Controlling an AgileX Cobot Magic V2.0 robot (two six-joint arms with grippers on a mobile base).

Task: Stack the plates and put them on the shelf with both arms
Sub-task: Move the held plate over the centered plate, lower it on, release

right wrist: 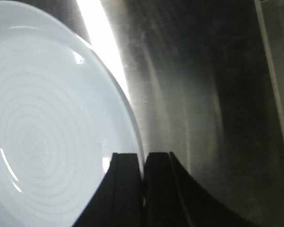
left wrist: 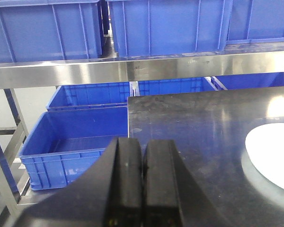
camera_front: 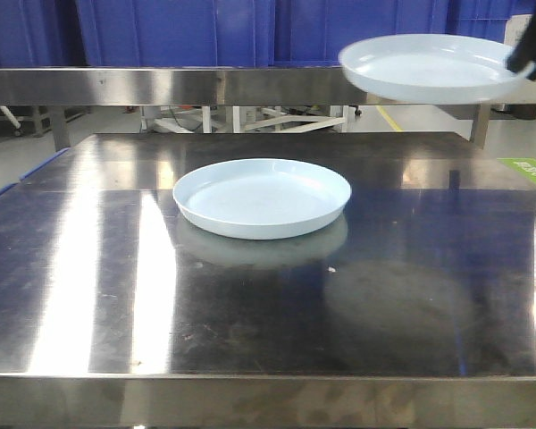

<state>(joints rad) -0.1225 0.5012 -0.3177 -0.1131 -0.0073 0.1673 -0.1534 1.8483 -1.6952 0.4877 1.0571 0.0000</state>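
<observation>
Gleaming steel tabletop (camera_front: 89, 295), resting plate (camera_front: 262, 197), airborne plate (camera_front: 429, 67), blue crates (camera_front: 161, 31) behind.

The steel counter (camera_front: 89, 295) is super shiny, with bright streaks of glare and a few little specks on it. Big blue plastic crates (camera_front: 161, 31) line the back up high. More open blue crates (left wrist: 75, 137) sit down low past the counter's edge. A green floor marking (camera_front: 529, 170) and a yellow line (camera_front: 389, 116) show on the grey floor behind.

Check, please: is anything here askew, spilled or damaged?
Nothing is spilled or damaged. The upper plate hangs in the air, slightly tilted, pinched at its rim by the right gripper. The other plate lies flat on the tabletop.
</observation>
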